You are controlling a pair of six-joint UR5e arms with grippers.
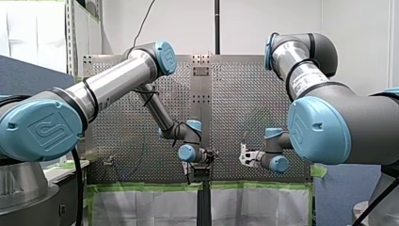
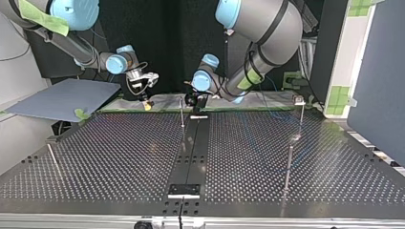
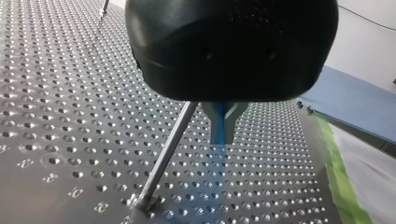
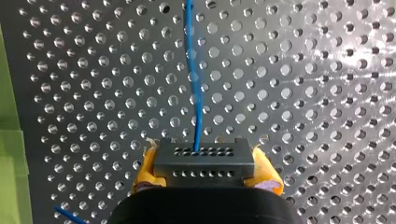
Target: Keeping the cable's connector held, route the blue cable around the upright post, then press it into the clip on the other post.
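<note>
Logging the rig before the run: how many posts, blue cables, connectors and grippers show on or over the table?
Posts: 4
Blue cable: 1
Connector: 1
Grippers: 2, left gripper and right gripper
Total: 8

**Perforated table** (image 2: 110, 157): a dark metal surface with a regular grid of holes. A black centre strip (image 2: 195, 143) crosses it from the far edge to the near edge of the top view. The strip ends at a small metal plate (image 2: 184, 190) on the near edge. Green tape (image 2: 143, 110) lines the far edge, and white sheeting (image 1: 141, 207) lies beyond that edge. A blue-grey panel (image 2: 62, 98) lies just off the far left corner. A thin leaning rod (image 2: 53, 160) stands near the left edge.
</note>
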